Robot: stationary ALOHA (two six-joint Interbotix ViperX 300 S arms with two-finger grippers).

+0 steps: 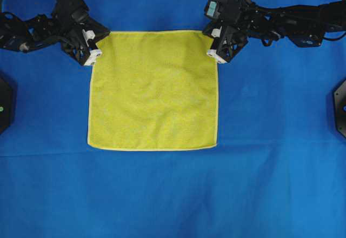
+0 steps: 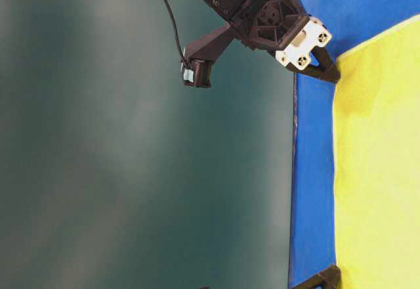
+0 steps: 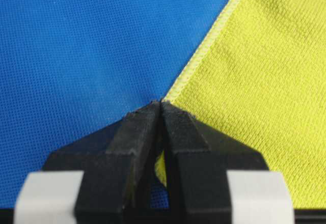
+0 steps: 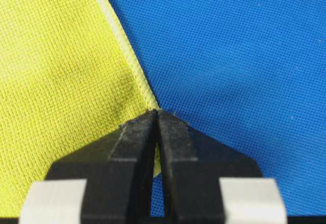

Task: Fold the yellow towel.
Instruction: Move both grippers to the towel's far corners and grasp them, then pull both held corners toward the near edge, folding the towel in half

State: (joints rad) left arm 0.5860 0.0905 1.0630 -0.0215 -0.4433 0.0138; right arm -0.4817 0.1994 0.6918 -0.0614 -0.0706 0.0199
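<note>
**On blue cloth: towel pinched at both far corners**

Lying flat on the blue cloth (image 1: 173, 194), the yellow towel (image 1: 154, 92), unfolded and square. Clamping its top left hem, the left gripper (image 1: 93, 54), jaws closed. Clamping the top right hem, the right gripper (image 1: 215, 54), likewise closed on fabric.

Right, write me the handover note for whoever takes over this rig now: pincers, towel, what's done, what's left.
Left pincer: shut on the far hem of the square bright yellow microfibre towel, near its far left corner.
Right pincer: shut on the same hem, near the far right corner.
Towel: lying spread flat on the large plain blue cloth, no crease visible.
Done: both far corners pinched.
Left: lift them, carry them over to the near edge, release. No fold made yet.
</note>
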